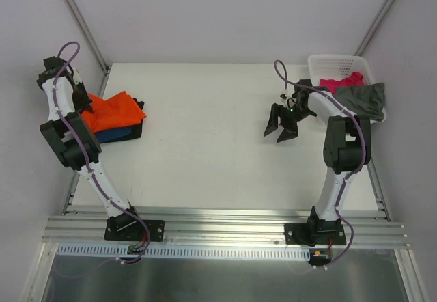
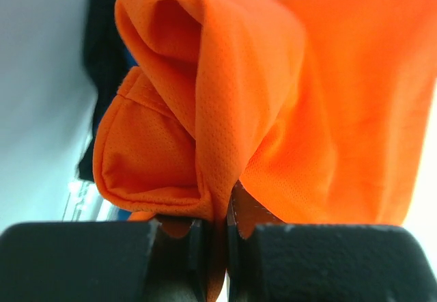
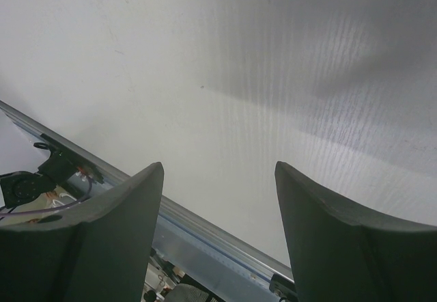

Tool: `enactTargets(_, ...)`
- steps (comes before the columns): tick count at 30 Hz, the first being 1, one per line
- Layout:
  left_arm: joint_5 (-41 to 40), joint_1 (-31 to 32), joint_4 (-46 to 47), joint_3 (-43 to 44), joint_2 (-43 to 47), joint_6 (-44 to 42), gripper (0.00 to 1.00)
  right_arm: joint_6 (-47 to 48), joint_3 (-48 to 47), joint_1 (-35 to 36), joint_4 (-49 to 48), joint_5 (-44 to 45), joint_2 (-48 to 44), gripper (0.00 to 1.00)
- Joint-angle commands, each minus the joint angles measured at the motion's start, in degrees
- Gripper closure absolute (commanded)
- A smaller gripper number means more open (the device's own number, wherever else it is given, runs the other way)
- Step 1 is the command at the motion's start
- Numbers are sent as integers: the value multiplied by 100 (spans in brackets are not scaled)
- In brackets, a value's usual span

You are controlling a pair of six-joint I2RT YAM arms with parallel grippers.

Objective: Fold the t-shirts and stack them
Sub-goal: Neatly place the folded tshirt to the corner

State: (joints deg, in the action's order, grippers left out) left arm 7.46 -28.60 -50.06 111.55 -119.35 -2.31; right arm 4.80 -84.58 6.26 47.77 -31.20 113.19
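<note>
The bright orange t-shirt (image 1: 113, 111) lies at the table's left side on top of the navy blue t-shirt (image 1: 119, 134). My left gripper (image 1: 80, 97) is shut on a bunched edge of the orange t-shirt (image 2: 273, 104) at its left end. The navy cloth (image 2: 106, 49) shows dark behind the orange in the left wrist view. The magenta pink t-shirt (image 1: 341, 82) and the grey-olive t-shirt (image 1: 362, 98) lie in the white lattice basket (image 1: 328, 63) at the back right. My right gripper (image 1: 280, 126) is open and empty above bare table; its fingers (image 3: 328, 240) frame only the surface.
The table's left edge runs close beside the left gripper. An aluminium rail (image 1: 225, 227) crosses the near edge by the arm bases. The grey-olive t-shirt hangs over the basket's front rim.
</note>
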Motion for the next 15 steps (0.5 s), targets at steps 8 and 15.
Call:
enactTargets(8, -387, -445, -91, 174, 474, 64, 100, 48, -94, 59, -13, -9, -297, 30)
enactTargets(15, -526, -164, -83, 95, 430, -129, 100, 65, -77, 68, -31, -44, -271, 30)
